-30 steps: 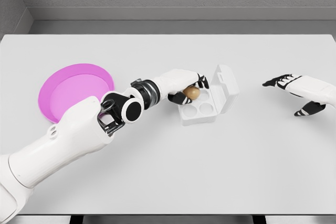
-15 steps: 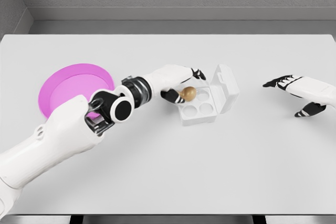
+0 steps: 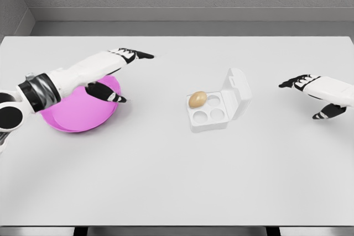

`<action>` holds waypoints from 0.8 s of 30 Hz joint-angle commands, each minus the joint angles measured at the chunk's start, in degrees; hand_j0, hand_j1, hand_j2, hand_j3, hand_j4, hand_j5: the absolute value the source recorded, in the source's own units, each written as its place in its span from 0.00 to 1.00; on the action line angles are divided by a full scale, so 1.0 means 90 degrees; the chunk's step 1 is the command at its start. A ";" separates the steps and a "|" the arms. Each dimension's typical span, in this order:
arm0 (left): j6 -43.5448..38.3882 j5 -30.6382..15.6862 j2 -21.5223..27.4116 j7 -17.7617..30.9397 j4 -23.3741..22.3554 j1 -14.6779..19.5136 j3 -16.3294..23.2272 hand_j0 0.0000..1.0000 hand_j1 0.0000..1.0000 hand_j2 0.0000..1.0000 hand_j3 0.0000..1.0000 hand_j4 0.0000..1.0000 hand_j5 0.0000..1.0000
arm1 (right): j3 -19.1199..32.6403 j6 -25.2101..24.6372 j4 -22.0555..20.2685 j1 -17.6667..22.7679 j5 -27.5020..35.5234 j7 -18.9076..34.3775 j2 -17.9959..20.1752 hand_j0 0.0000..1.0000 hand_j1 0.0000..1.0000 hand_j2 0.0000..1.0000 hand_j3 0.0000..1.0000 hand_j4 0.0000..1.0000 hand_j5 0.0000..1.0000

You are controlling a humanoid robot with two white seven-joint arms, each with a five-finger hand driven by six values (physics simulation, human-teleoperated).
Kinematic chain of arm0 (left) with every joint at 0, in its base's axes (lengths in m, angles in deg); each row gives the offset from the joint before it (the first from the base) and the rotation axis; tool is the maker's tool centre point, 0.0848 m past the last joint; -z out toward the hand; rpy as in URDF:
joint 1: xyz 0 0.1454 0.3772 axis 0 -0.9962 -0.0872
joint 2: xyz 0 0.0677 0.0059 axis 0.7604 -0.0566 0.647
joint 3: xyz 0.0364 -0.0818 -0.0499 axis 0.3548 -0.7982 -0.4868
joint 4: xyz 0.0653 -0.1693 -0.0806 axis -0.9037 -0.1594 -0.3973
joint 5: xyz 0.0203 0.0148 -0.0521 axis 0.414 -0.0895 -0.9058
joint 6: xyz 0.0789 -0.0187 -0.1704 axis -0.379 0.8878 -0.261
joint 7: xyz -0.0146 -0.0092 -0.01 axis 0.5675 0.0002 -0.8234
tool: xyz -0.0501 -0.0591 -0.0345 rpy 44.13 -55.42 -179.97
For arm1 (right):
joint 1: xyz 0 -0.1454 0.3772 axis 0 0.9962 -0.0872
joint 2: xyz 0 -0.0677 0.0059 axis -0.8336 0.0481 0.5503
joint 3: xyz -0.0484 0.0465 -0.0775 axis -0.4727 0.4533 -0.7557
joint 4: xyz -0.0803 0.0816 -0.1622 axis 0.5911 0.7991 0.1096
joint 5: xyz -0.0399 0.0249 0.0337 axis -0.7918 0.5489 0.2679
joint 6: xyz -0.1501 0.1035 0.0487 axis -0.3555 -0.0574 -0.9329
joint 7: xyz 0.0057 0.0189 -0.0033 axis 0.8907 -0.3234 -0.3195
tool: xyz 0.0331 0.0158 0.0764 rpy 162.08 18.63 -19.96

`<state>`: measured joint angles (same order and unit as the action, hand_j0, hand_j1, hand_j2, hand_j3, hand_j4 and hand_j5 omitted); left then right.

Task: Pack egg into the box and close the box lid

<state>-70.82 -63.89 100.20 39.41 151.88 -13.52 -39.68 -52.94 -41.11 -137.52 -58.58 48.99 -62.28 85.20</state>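
A white table (image 3: 177, 181) fills nearly the whole head view, its far edge running below a grey wall and its near edge just above the bottom of the frame. The broad front half lies bare, as does the stretch between the plate and the box.

The left arm (image 3: 61, 81) reaches in from the left edge across a pink plate (image 3: 77, 115), which sits near the table's left side. The left hand (image 3: 113, 73) hovers over the plate's far right rim, fingers stretched out and thumb pointing down, holding nothing.

The box (image 3: 213, 109), white, stands right of centre, well apart from both hands. Its lid (image 3: 238, 89) is raised on the right side, tilted upright and open. The tray shows four round cups.

The right hand (image 3: 315, 89) enters from the right edge, above the table and clear of the box, fingers extended and spread, thumb lowered, empty.

The egg (image 3: 197, 99), brown, sits in the far-left cup of the box, nothing touching it from above, with open table to its left.
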 commanded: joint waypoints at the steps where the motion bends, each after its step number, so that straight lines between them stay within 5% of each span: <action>1: 0.0856 -0.0109 0.0265 0.0002 0.0007 -0.0020 -0.0679 1.00 1.00 1.00 1.00 1.00 1.00 | 0.0014 -0.0018 -0.0003 0.0000 0.0047 -0.0024 -0.0028 1.00 1.00 1.00 1.00 1.00 1.00; 11: 0.1521 -0.0119 0.0285 0.0011 -0.0013 -0.0782 -0.1148 1.00 1.00 1.00 1.00 1.00 1.00 | -0.0084 -0.0018 -0.0072 -0.0146 0.0056 -0.0005 -0.0301 1.00 1.00 1.00 1.00 1.00 1.00; 24: 0.1511 -0.0080 0.0207 0.0011 -0.0013 -0.0850 -0.1168 1.00 1.00 1.00 1.00 1.00 1.00 | -0.0367 -0.0018 -0.0580 -0.0146 0.0047 0.0005 -0.0340 1.00 1.00 1.00 1.00 1.00 1.00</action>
<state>-57.09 -64.43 102.08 39.54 151.81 -21.08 -50.17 -55.91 -41.17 -142.09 -59.90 48.99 -62.21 82.10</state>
